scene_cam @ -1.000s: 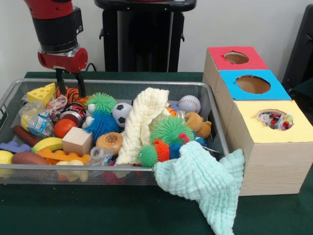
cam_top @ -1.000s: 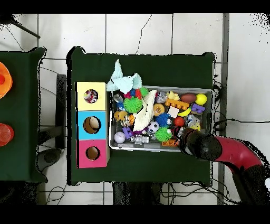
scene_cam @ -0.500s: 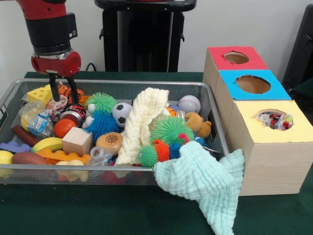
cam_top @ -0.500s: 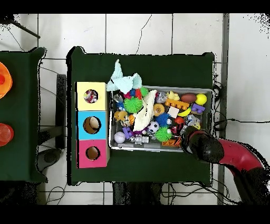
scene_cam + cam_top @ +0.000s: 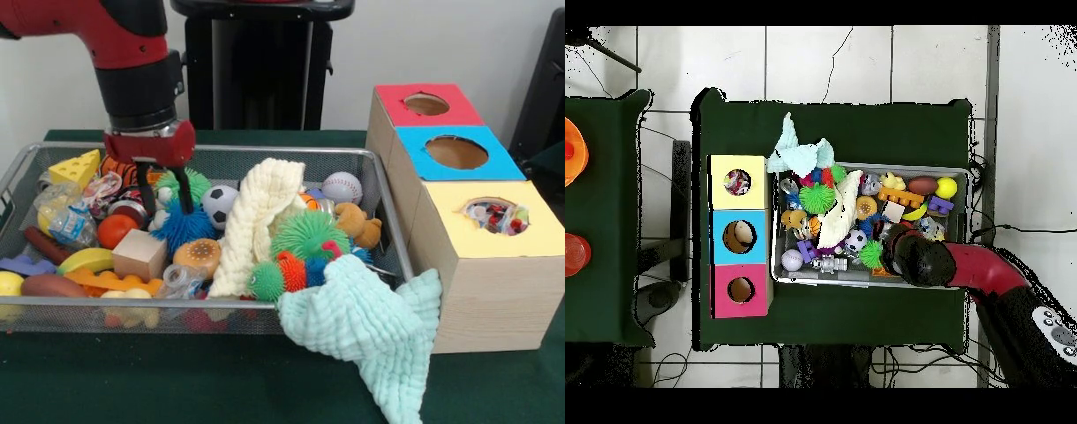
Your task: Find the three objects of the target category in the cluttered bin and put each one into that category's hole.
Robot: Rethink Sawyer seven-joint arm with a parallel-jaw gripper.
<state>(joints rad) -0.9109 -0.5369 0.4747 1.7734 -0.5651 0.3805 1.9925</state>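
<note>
The wire bin (image 5: 221, 150) is packed with toys. My gripper (image 5: 166, 199) hangs open in its left-centre part, its fingers (image 5: 146, 198) straddling the top of a blue spiky ball (image 5: 181, 228), with nothing held. A green spiky ball (image 5: 199, 183) lies just behind it and a soccer ball (image 5: 218, 205) just right of it. A baseball (image 5: 342, 187) sits at the bin's far right. Three boxes stand to the right: a red hole (image 5: 426, 104), a blue hole (image 5: 455, 152) and a yellow hole (image 5: 494, 215) with items inside. From overhead the arm (image 5: 915, 258) hides the fingers.
A cream knit cloth (image 5: 256, 221) lies across the bin's middle. A mint cloth (image 5: 371, 327) drapes over the front right corner. A wooden block (image 5: 139, 253), a cheese wedge (image 5: 75, 168), a big green spiky ball (image 5: 309, 234) and a teddy (image 5: 360, 225) crowd the bin.
My gripper has moved from the bin's far left corner rightward and lower, to over the blue spiky ball. The toys have not shifted.
</note>
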